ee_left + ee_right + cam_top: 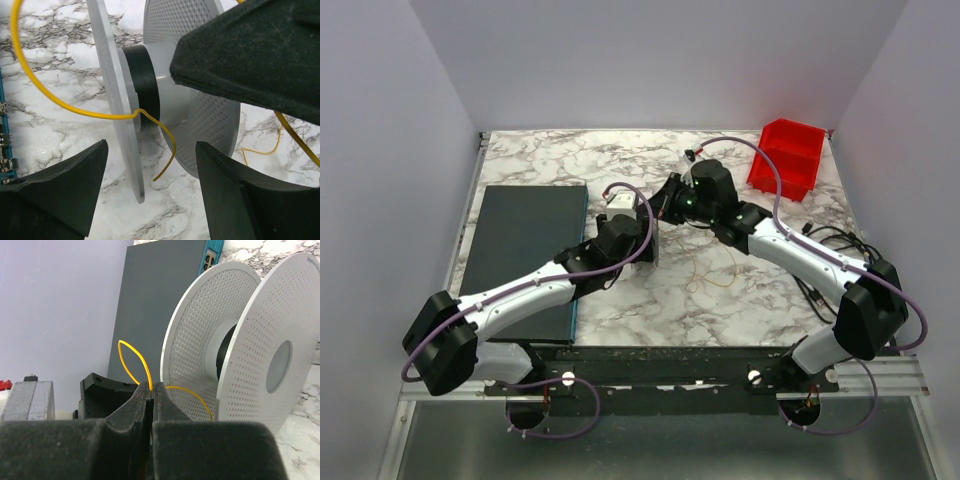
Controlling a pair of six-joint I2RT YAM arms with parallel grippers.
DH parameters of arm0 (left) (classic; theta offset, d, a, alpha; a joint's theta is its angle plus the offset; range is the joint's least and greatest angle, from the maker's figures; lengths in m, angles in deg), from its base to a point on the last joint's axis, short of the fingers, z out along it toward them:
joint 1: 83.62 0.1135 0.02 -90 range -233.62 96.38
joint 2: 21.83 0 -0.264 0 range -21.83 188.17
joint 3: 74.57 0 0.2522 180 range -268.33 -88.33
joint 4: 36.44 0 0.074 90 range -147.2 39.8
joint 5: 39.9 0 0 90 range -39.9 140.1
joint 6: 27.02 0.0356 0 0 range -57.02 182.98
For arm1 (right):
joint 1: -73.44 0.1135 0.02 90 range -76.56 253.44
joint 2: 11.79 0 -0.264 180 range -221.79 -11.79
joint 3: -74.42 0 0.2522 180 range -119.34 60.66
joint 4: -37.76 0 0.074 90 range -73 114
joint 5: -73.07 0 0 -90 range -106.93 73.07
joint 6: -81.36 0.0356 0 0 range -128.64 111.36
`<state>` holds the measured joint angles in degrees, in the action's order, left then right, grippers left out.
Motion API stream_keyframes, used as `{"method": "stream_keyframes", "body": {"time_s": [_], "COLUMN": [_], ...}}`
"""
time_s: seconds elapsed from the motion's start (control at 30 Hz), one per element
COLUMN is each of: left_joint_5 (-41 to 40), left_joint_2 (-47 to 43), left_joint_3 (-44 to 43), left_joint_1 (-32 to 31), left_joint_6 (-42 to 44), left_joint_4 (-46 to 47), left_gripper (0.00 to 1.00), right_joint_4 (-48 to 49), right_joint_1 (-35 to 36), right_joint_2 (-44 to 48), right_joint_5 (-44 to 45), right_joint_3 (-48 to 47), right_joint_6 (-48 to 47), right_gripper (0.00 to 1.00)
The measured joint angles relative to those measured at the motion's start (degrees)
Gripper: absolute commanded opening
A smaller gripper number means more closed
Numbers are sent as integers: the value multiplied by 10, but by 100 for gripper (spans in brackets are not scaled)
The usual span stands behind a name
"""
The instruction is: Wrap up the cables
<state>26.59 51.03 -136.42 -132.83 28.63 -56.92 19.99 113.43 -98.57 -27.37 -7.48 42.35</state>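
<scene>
Two tools flanked the spool (260, 315) on the surface (50, 140): the right tool (151, 390) clenched on the cable (100, 116) just beside a flange (195, 340), the left tool (151, 145) released, the cable's end hanging at the hub (145, 80).

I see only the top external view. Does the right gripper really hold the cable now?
Observer: Yes. In the right wrist view the right gripper is shut on the cable, which loops up above it.
Operator: And the other arm?
Observer: The left gripper is open, with a rim of the spool between its jaws.
Operator: Is any winding done?
Observer: Hardly. In the left wrist view the cable bends over one flange near the hub, and its loose end hangs free.
</scene>
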Motion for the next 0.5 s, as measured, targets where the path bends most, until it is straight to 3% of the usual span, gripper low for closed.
{"method": "stream_keyframes", "body": {"time_s": [0.5], "left_joint_5": [-53], "left_joint_2": [35], "left_joint_3": [-30], "left_joint_1": [-16], "left_joint_6": [-22], "left_joint_4": [-20], "left_gripper": [41], "right_joint_4": [5], "right_joint_1": [1], "right_joint_2": [-1], "right_joint_5": [-4], "right_joint_3": [2], "right_joint_6": [0], "right_gripper": [1]}}
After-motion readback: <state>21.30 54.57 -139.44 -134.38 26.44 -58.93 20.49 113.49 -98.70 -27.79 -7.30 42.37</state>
